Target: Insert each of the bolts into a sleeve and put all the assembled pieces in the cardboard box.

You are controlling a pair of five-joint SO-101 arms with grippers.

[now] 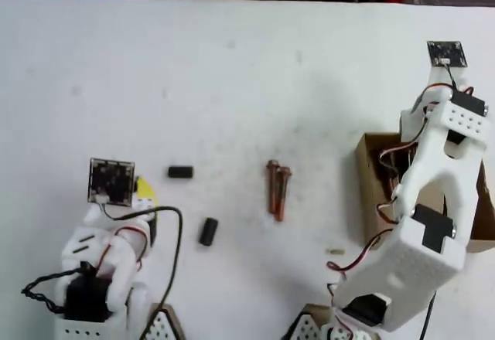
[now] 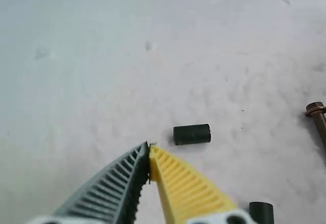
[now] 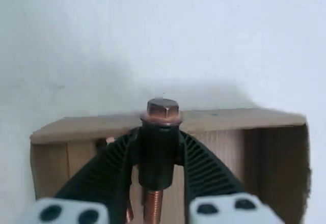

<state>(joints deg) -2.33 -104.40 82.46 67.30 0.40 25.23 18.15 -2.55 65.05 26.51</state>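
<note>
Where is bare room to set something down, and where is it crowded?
Bare: the table beyond sleeves and bolts, and the gap between bolts and cardboard box. Crowded: sleeves by the left gripper, and the box under the right arm.

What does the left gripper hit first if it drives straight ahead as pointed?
Likely bare table: the left gripper is shut and the nearest sleeve sits just off its line. Depth is unclear.
</note>
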